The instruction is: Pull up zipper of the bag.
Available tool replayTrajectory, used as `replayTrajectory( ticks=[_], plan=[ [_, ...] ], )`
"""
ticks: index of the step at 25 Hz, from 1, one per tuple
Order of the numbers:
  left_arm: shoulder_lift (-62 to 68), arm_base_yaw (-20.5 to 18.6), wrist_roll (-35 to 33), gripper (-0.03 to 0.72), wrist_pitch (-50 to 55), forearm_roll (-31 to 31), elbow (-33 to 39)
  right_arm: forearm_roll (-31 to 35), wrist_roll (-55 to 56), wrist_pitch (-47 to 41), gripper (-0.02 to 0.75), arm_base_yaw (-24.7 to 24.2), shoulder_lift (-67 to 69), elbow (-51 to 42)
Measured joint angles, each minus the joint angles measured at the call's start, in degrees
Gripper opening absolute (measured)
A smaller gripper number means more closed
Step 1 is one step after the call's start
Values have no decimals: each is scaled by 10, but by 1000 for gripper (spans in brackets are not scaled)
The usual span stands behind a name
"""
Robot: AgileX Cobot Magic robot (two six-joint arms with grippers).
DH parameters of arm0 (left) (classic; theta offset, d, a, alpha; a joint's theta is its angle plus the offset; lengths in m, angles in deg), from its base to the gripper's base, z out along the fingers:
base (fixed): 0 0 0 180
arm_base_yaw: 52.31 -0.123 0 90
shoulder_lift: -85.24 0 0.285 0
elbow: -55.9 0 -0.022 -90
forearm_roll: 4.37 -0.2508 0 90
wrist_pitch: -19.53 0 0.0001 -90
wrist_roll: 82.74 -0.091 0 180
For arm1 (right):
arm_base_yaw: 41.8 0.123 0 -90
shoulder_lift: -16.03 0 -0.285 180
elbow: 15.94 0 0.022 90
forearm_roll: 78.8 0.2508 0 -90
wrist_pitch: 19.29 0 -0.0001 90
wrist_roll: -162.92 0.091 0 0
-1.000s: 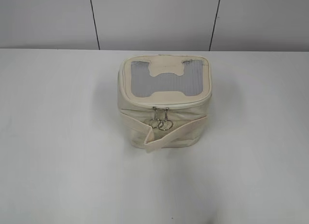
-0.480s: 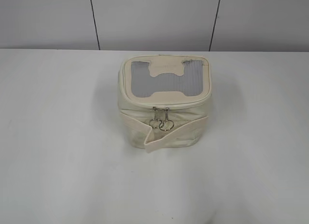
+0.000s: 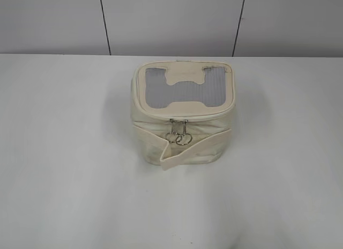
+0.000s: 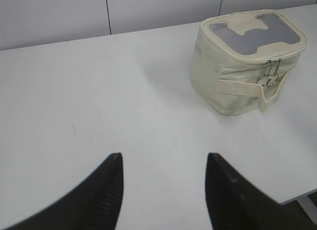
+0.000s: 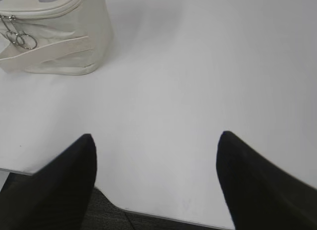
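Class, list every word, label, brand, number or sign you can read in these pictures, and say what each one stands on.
None: no readable text shows in any view.
The bag bears no legible print on its lid patch or strap.
The table and the wall panels are plain.

White table, cream bag on it

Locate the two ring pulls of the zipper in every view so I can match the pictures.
Exterior view: ring pulls hang at centre, on the bag's front.
Left wrist view: upper right.
Right wrist view: upper left.
Shared landmark: the cream strap just below them.
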Motion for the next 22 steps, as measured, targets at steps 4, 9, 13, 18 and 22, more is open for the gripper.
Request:
replayTrajectory(
  ticks=[4, 9, 13, 18, 22],
  plan=[
    [0, 0, 2, 394, 0, -4, 0, -1, 1, 0, 589, 0, 0, 0],
    [0, 0, 2, 392, 0, -4, 0, 6, 3, 1, 589, 0, 0, 0],
    [0, 0, 4, 392, 0, -4, 0, 15, 3, 1, 587, 0, 0, 0],
    [0, -50, 4, 391, -1, -4, 0, 16, 3, 1, 579, -19, -10, 0],
    [0, -133, 4, 391, -2, -4, 0, 17, 3, 1, 579, -64, -10, 0]
  ],
)
